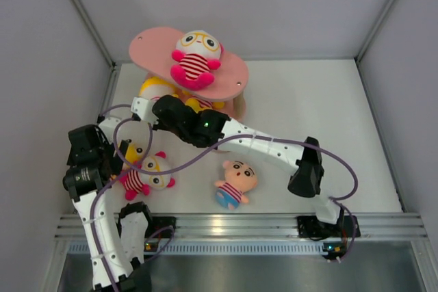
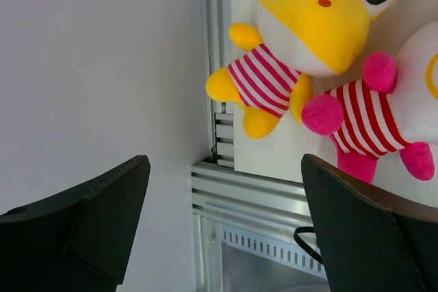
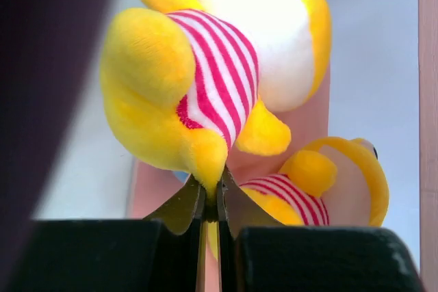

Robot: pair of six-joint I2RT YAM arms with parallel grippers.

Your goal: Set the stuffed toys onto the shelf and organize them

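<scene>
White tabletop (image 1: 308, 100) and pale grey walls (image 1: 41, 32) frame the work. Left of centre, the right gripper (image 3: 211, 203) is pinched tight on 1 foot of a yellow toy (image 3: 205, 80) — only a thin fold of plush sits between the jaws. The body juts out ahead of them against the pink shelf (image 1: 147, 42); whether it rests on a board I cannot tell. Just beyond, a second yellow toy (image 3: 335, 182) lies on a lower board, and a pink-limbed toy with yellow glasses (image 1: 195, 56) sits on the top board.

The left gripper (image 2: 222, 189) is spread wide and holds nothing. It is over the near left edge beside 2 toys, a yellow one (image 2: 294, 39) touching a pink-limbed one (image 2: 383, 114). A peach-faced toy (image 1: 236, 182) lies alone near the middle.

These dolls look light and very soft (the stuffing gives, and the fabric is hardly slippery). A foot pinch likely lets the body swing — the striped torso under the big head seems the steadier hold.
</scene>
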